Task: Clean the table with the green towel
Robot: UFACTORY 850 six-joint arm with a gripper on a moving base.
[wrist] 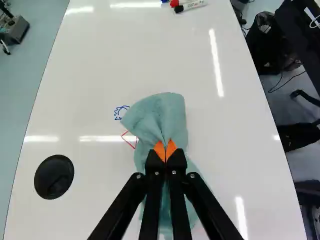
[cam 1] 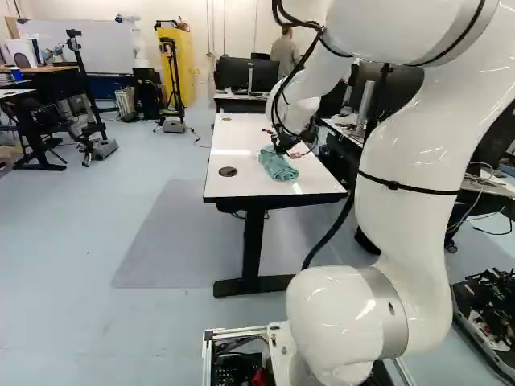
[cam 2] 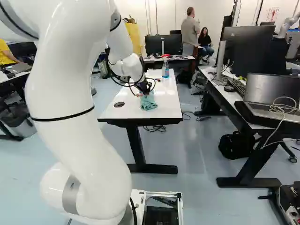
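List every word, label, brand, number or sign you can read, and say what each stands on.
No text can be read.
Black-capped marker: print on its barrel, too blurred.
Wall sign: red marks, too small.
Spray bottle: nothing legible.
Table: blue drawing and red drawing by the towel, no readable words.

tabletop (wrist: 120, 55): roomy lane between towel (wrist: 162, 115) and markers (wrist: 192, 6)
spray bottle (cam 2: 165, 70): kinda blocks the far right corner
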